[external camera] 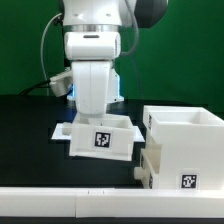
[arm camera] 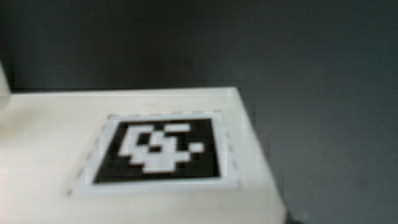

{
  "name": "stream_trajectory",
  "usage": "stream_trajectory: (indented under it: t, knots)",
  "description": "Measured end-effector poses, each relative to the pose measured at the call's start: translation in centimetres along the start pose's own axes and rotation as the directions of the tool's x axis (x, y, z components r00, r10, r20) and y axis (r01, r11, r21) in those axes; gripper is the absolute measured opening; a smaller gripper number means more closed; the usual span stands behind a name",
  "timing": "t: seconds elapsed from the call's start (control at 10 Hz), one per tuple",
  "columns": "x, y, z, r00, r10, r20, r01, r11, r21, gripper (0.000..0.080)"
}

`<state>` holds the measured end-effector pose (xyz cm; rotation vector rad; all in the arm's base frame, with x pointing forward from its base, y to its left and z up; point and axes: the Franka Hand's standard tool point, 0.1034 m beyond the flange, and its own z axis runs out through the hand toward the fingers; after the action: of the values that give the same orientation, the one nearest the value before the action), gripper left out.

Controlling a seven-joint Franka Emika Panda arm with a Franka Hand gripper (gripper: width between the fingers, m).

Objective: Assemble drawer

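Observation:
A small white tray (external camera: 100, 138) with a black-and-white tag on its front hangs slightly tilted under my gripper (external camera: 92, 118), to the exterior view's left of the large white casing (external camera: 185, 140). The gripper comes down into the tray from above and looks shut on its back wall; the fingertips are hidden by the tray. In the wrist view a white tray face with a tag (arm camera: 164, 150) covers the lower left of the picture, blurred, and no fingers show. A white part (external camera: 146, 172), possibly the second tray, sticks out at the casing's lower left side.
The table top is black. A long white bar (external camera: 70, 205) runs along the front edge. Cables (external camera: 50, 85) hang behind the arm at the exterior view's left. The casing carries a tag (external camera: 188, 182) low on its front.

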<state>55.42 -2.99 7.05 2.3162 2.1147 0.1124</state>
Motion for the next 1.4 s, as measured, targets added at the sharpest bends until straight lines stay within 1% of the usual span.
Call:
stream_trajectory:
  t: [0.1,0.2,0.6,0.7,0.8,0.9,1.0,1.4]
  knots:
    - [0.6,0.0,0.2,1.000,0.002,0.001,-0.002,1.000,-0.003,0.0038]
    - [0.8,-0.2,0.5,1.000,0.002,0.000,-0.002,1.000,0.001,0.0038]
    - [0.6,-0.3,0.6,1.000,0.005,0.001,-0.005,1.000,0.005,0.0038]
    - [1.0,-0.4,0.8,1.000,-0.024,0.013,0.023,1.000,0.020,0.0038]
    - [1.6,-0.2,0.8,0.998,-0.055,0.024,0.054,0.998,0.039,0.0038]
    - [1.8,0.0,0.9,0.998,-0.056,0.026,0.055,0.997,0.056,0.0038]
    - [1.8,0.0,0.9,0.998,-0.049,0.026,0.048,0.997,0.062,0.0038]
    - [1.8,-0.2,1.1,0.999,-0.047,0.026,0.045,0.997,0.065,0.0038]
